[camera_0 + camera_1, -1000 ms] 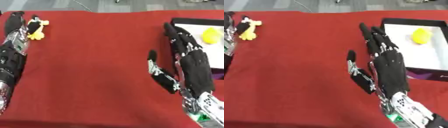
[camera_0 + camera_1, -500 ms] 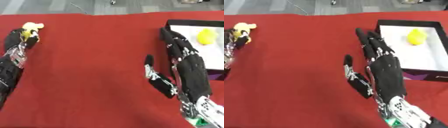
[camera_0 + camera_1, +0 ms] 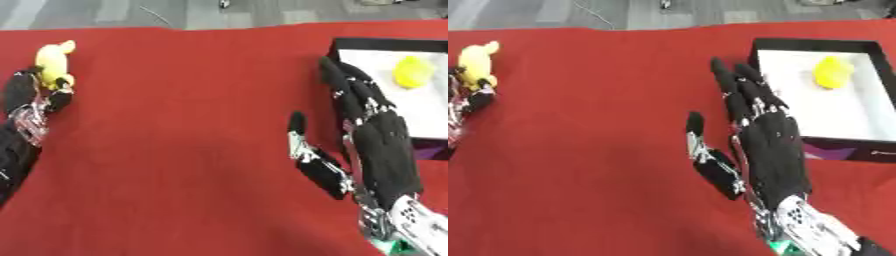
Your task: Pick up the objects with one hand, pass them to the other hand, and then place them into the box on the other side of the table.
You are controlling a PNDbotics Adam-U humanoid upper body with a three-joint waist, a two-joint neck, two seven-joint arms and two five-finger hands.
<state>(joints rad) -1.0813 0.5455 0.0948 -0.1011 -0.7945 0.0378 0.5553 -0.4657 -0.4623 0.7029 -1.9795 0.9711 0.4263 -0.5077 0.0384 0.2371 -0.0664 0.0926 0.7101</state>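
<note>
A yellow soft toy [image 3: 52, 61] lies on the red tablecloth [image 3: 175, 125] at the far left. My left hand [image 3: 28, 107] comes in from the left edge and meets the toy's lower end, which it partly covers. My right hand [image 3: 767, 145] hovers open at centre right, fingers straight and pointing away, thumb spread to the left, holding nothing. Just right of it stands the black box [image 3: 815, 44] with a white inside, and a yellow object [image 3: 831, 72] lies in it.
The red cloth covers the whole table between the two hands. Grey floor [image 3: 175, 12] and a cable show beyond the table's far edge. The box's near wall [image 3: 850, 149] stands close to my right hand's wrist.
My left hand has moved up to the yellow toy, from beside it to touching its lower end. The camera has shifted. My right hand stays open in about the same place.
</note>
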